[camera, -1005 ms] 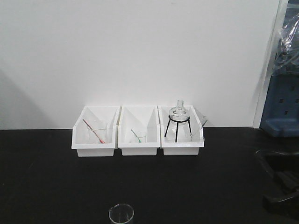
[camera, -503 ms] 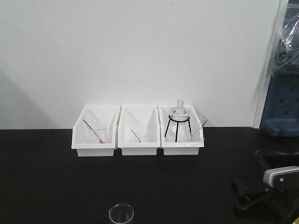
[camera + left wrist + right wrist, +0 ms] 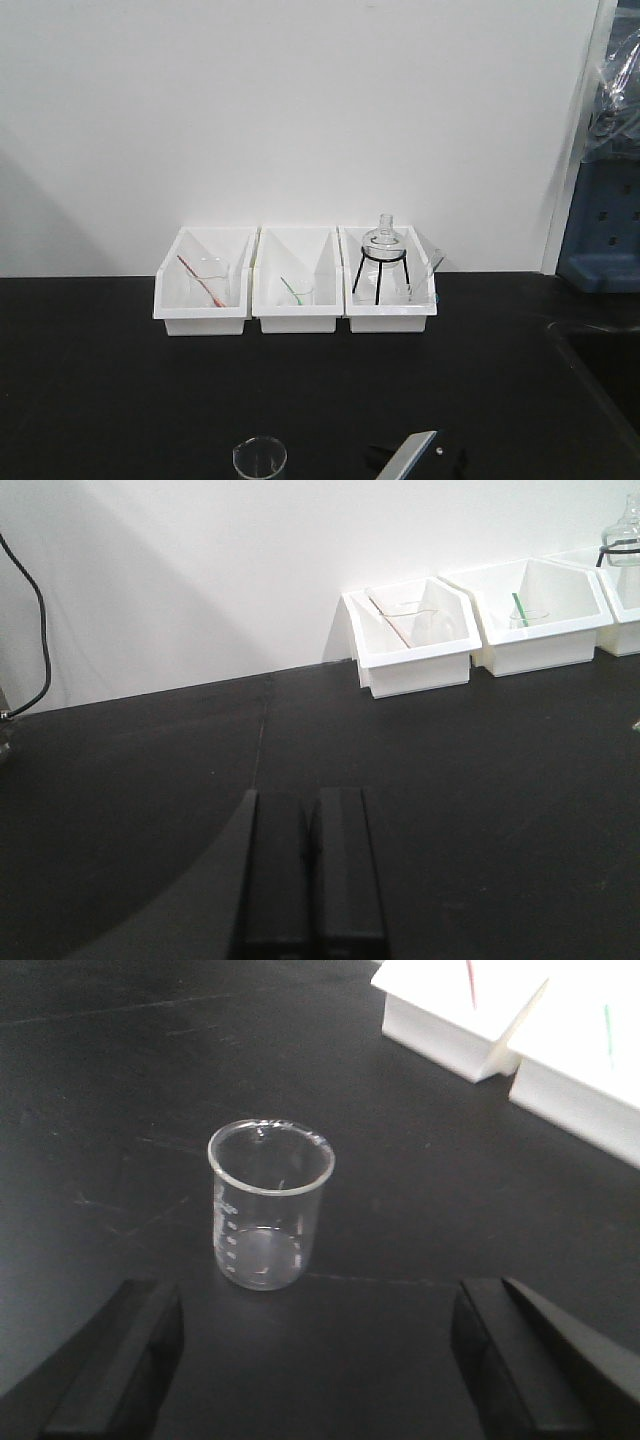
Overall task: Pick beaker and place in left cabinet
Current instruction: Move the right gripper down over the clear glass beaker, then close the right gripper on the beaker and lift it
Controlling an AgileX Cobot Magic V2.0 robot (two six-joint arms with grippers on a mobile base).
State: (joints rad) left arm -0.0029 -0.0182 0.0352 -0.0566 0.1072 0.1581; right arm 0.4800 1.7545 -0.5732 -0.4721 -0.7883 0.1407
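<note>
The right tool [image 3: 315, 1305] hangs low over the black counter [image 3: 120, 1080] with its two fingers spread wide, gripping nothing. The empty glass beaker [image 3: 270, 1205] stands upright just ahead of it, within the gap's line and nearer the left finger, touching neither. The left tool [image 3: 305, 800] has its fingers pressed together and holds nothing. White bins [image 3: 415, 635] sit well ahead to its right.
</note>
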